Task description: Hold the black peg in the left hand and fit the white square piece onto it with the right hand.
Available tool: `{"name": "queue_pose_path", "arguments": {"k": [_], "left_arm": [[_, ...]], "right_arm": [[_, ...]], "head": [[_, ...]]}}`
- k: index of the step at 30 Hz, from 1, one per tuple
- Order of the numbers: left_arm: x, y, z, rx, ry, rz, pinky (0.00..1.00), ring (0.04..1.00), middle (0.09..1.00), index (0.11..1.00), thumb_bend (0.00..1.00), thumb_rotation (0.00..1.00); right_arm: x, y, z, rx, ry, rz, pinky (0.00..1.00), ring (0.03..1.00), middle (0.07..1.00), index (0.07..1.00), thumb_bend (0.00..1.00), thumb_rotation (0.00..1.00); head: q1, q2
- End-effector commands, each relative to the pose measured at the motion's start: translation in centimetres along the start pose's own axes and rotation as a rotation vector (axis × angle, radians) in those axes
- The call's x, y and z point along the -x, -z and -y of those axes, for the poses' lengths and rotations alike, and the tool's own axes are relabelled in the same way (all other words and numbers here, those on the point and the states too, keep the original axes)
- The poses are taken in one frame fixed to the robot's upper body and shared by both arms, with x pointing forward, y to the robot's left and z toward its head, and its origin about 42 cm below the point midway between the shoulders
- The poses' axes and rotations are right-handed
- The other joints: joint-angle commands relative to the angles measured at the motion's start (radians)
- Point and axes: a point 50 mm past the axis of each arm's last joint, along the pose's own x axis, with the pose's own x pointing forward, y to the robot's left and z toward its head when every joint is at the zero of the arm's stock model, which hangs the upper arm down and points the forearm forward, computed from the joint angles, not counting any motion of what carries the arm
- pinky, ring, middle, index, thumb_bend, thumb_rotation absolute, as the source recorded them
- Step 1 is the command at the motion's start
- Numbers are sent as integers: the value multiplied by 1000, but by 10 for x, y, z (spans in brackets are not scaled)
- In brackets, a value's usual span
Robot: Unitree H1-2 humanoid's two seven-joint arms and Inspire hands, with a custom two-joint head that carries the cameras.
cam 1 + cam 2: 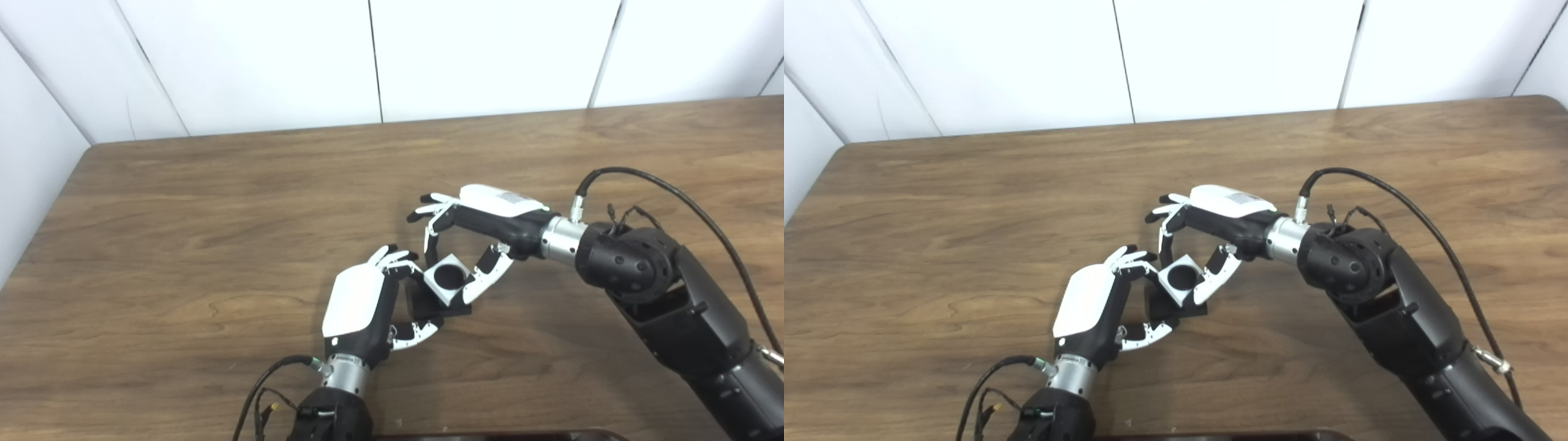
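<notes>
Bright, even light — soft shadows

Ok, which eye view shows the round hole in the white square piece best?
Left eye view: the white square piece, pinched by the right hand, shows its round hole slightly larger. Right eye view shows the same hole, equally unobstructed. Left hand grips the black peg beneath.

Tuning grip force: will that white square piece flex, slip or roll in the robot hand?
The white square piece looks like a rigid block with a round hole, so it probably won't flex. Flat sides suggest it won't roll. Its faces look smooth, and the right robot hand pinches it only with fingertips over the black peg, so it could twist or slip.
</notes>
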Motion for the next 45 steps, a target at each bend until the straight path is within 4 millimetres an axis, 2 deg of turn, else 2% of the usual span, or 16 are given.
{"name": "queue_pose_path", "arguments": {"k": [1, 3, 5, 18, 31, 32, 33, 35, 45], "left_arm": [[2, -4, -4, -12, -14, 3, 834, 916, 818, 489, 516, 83], [2, -3, -4, -14, -12, 3, 828, 918, 818, 489, 516, 83], [2, -3, -4, -12, -15, 6, 823, 916, 815, 488, 516, 82], [1, -3, -3, -6, -6, -6, 815, 922, 818, 488, 516, 82], [-3, 3, -4, -12, -11, -17, 778, 908, 812, 491, 519, 85], [-3, 3, -5, -15, -15, -15, 768, 902, 811, 511, 580, 126], [-4, 4, -5, -16, -18, -13, 756, 895, 809, 557, 726, 224], [-4, 6, -7, -25, -23, -17, 745, 890, 808, 592, 813, 295], [-2, 16, -16, -95, -3, -25, 714, 868, 801, 697, 941, 506]], "right_arm": [[0, -4, 18, 46, 42, 12, 885, 993, 902, 552, 751, 183], [0, -5, 18, 45, 34, -1, 885, 991, 904, 619, 947, 221], [0, -5, 17, 45, 28, -10, 889, 991, 908, 662, 993, 245], [0, -4, 18, 46, 22, -17, 894, 990, 918, 700, 1000, 285], [6, -5, 31, 55, 21, -43, 895, 1000, 935, 727, 1000, 283], [7, -4, 31, 55, 22, -45, 894, 1000, 935, 727, 1000, 283], [7, -4, 32, 55, 21, -45, 893, 1000, 936, 726, 1000, 282], [7, -3, 33, 54, 24, -49, 894, 1000, 936, 725, 1000, 281], [12, 3, 38, 53, 41, -69, 897, 1000, 941, 726, 1000, 275]], "head": [[1, 0], [1, 1], [1, 1], [1, 3], [-1, -5], [-2, -6], [-2, -8], [-1, -13], [-7, -24]]}}
